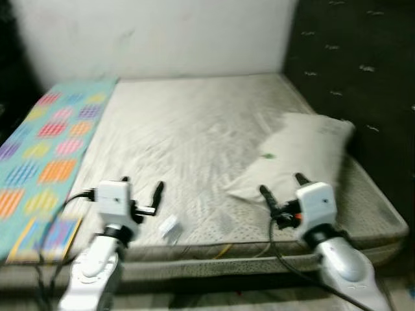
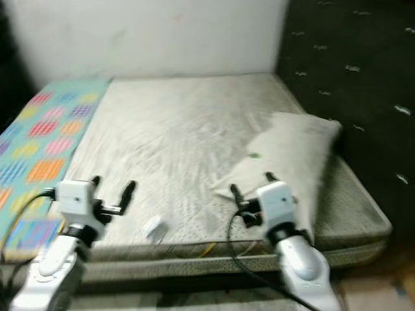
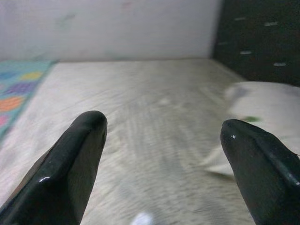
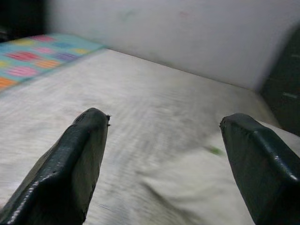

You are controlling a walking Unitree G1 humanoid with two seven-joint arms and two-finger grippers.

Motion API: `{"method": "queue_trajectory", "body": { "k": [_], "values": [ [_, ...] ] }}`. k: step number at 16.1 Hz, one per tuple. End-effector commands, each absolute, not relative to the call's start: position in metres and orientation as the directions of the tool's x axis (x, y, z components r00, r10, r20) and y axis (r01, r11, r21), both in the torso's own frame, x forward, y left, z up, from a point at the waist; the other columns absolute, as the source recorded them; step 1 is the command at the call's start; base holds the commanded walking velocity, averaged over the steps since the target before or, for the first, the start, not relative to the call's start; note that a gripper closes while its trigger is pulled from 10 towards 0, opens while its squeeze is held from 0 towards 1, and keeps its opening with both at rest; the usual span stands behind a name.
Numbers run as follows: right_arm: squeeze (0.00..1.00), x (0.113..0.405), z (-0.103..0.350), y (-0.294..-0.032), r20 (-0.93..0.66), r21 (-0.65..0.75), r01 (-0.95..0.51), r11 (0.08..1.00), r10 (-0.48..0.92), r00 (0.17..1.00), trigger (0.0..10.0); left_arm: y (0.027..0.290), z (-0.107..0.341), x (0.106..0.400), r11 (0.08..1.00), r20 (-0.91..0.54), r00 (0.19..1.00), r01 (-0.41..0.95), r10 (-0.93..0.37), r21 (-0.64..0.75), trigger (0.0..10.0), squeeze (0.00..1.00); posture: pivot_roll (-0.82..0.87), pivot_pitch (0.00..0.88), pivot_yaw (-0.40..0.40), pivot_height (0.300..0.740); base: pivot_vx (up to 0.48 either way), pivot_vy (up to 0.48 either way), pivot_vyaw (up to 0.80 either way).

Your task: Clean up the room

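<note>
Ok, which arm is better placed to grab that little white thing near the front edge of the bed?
Left. The open left gripper hovers just beside the small white object; the right gripper is over by the pillow.

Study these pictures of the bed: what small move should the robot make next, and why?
Probably ease the right tool forward onto the pillow. It lies askew at the mattress edge, just ahead of that open tool, while the left tool hovers open near a small white object.

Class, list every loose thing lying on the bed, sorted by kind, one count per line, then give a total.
Pillow: 1
Patterned mat: 1
Small white object near the front edge: 1
Blue-and-yellow card or book: 1
Total: 4
</note>
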State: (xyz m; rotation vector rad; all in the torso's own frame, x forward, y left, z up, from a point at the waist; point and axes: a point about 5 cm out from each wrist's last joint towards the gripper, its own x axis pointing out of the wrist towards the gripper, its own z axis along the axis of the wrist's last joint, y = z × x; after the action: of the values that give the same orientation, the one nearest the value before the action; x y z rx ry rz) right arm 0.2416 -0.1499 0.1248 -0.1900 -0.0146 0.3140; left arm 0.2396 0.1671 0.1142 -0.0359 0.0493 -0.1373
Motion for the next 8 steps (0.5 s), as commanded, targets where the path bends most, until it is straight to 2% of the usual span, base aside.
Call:
{"method": "queue_trajectory", "body": {
  "k": [1,2,7,8],
  "values": [
    [0.0,0.2429,0.1253,-0.151,-0.015,-0.196,-0.305,0.932,0.309,0.951,10.0,0.1666,0.1154,0.2404,0.991,-0.042,0.99,0.13,-0.131,-0.034,10.0,0.0,-0.12,0.0,0.002,0.74,0.0,0.0,0.77],
    [0.0,0.243,0.1256,-0.1514,-0.013,-0.192,-0.303,0.934,0.306,0.952,10.0,0.1646,0.1158,0.2407,0.989,-0.037,0.989,0.139,-0.141,-0.041,10.0,0.0,-0.12,0.0,0.003,0.74,0.0,0.0,0.43],
    [0.0,0.2446,0.1278,-0.1573,-0.005,-0.172,-0.266,0.949,0.269,0.963,10.0,0.1607,0.1167,0.2417,0.983,-0.029,0.984,0.176,-0.177,-0.05,10.0,0.0,-0.14,0.0,0.008,0.74,0.0,0.0,0.0],
    [0.0,0.2446,0.1278,-0.1575,-0.006,-0.173,-0.262,0.949,0.266,0.964,10.0,0.1608,0.1163,0.2415,0.983,-0.03,0.984,0.176,-0.178,-0.052,10.0,0.0,-0.14,0.0,0.008,0.74,0.244,0.0,0.0]
  ]
}}
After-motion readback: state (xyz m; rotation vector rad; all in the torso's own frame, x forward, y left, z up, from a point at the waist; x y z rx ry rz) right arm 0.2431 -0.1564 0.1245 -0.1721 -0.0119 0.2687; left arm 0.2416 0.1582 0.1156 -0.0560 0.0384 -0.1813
